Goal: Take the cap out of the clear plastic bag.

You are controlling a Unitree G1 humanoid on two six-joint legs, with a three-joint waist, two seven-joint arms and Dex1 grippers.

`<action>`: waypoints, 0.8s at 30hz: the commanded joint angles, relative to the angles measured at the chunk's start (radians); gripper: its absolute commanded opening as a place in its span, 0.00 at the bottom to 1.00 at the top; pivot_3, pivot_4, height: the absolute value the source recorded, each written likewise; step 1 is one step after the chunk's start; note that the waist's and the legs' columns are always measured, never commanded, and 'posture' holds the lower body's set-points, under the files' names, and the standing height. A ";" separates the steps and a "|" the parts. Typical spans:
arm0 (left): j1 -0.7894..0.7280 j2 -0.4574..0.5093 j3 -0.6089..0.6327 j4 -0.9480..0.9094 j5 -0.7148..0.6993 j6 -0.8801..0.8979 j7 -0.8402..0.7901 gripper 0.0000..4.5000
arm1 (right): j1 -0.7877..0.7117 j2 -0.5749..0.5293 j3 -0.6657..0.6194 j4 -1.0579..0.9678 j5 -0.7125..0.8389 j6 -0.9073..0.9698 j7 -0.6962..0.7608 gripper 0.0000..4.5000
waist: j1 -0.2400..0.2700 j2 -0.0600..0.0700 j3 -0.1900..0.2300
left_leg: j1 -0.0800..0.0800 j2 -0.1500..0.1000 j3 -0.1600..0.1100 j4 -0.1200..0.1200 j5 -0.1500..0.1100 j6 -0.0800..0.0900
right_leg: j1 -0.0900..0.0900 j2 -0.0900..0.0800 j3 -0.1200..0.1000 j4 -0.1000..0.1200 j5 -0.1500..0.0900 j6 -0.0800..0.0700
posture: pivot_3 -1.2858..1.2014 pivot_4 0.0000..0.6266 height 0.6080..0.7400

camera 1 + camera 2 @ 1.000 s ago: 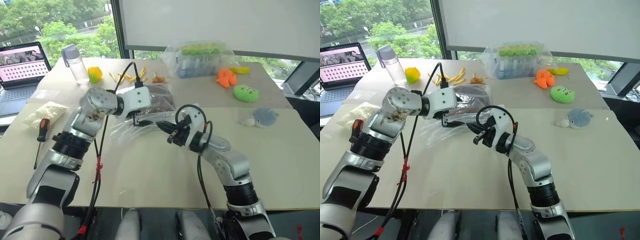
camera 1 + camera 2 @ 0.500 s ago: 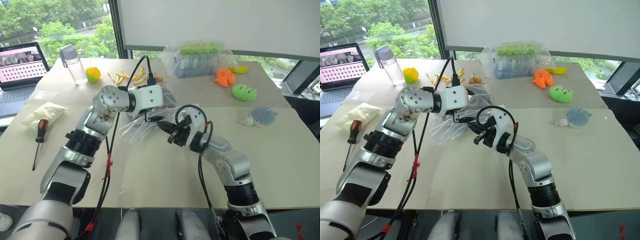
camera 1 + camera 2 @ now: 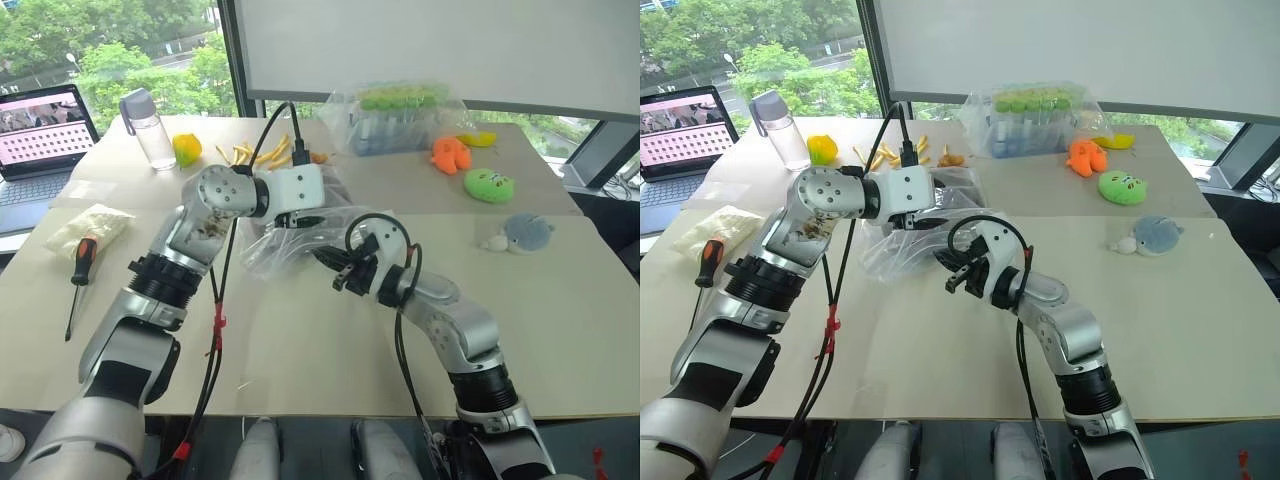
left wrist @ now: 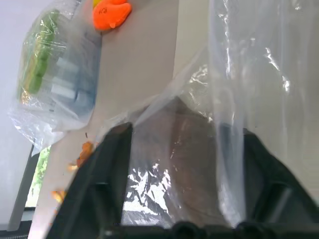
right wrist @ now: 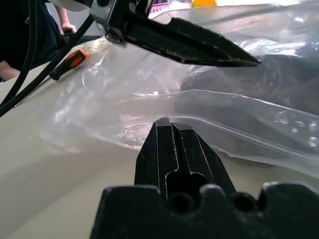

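Since a second ago, left gripper [image 4: 174, 149] has pushed up to the clear plastic bag [image 3: 290, 250] — fingers apart around film. Cap [image 4: 184, 149] lies straight ahead inside. Right gripper [image 5: 172, 127] pinches the bag's edge shut.

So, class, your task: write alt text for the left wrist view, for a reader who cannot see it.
Two black fingers of the left gripper stand apart on either side of a clear plastic bag, with a dark brown cap showing through the film between them. Beyond, on the pale table, lie an orange plush toy and a bulkier bag of green and blue items.
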 commanded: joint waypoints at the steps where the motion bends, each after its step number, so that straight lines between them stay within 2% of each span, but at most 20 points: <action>1: -0.015 0.006 0.033 -0.016 -0.011 0.002 -0.002 0.27 | -0.006 -0.004 -0.010 -0.035 -0.001 -0.012 -0.003 0.00 | 0.000 0.000 0.000 | 0.000 0.000 0.000 0.000 0.000 0.000 | 0.000 0.000 0.000 0.000 0.000 0.000 | 0.52 0.24 1.00; 5: -0.012 0.005 0.035 -0.014 -0.015 0.011 -0.010 0.01 | -0.007 -0.004 -0.010 -0.037 -0.002 -0.012 -0.006 0.00 | 0.000 0.000 0.000 | 0.000 0.000 0.000 0.000 0.000 0.000 | 0.000 0.000 0.000 0.000 0.000 0.000 | 0.52 0.24 1.00; 10: -0.021 -0.010 0.050 -0.007 -0.028 0.038 -0.002 0.01 | -0.012 -0.012 -0.004 -0.045 -0.015 -0.011 -0.014 0.00 | 0.000 0.000 0.000 | 0.000 0.000 0.000 0.000 0.000 0.000 | 0.000 0.000 0.000 0.000 0.000 0.000 | 0.52 0.24 1.00; 16: -0.011 -0.063 0.079 -0.048 -0.107 0.155 -0.031 0.01 | -0.093 -0.001 -0.061 -0.096 0.024 0.064 -0.079 0.00 | 0.000 0.000 0.000 | 0.000 0.000 0.000 0.000 0.000 0.000 | 0.000 0.000 0.000 0.000 0.000 0.000 | 0.52 0.24 1.00; 20: -0.009 -0.086 0.083 -0.076 -0.143 0.221 -0.045 0.01 | -0.136 -0.012 -0.007 -0.019 -0.069 0.036 -0.111 0.00 | 0.000 0.000 0.000 | 0.000 0.000 0.000 0.000 0.000 0.000 | 0.000 0.000 0.000 0.000 0.000 0.000 | 0.52 0.24 1.00; 24: -0.005 -0.117 0.089 -0.120 -0.199 0.319 -0.063 0.01 | -0.217 -0.008 0.062 0.160 -0.200 -0.037 -0.147 0.00 | -0.001 0.000 0.000 | 0.000 0.000 0.000 0.000 0.000 0.000 | 0.000 0.000 0.000 0.000 0.000 0.000 | 0.52 0.24 1.00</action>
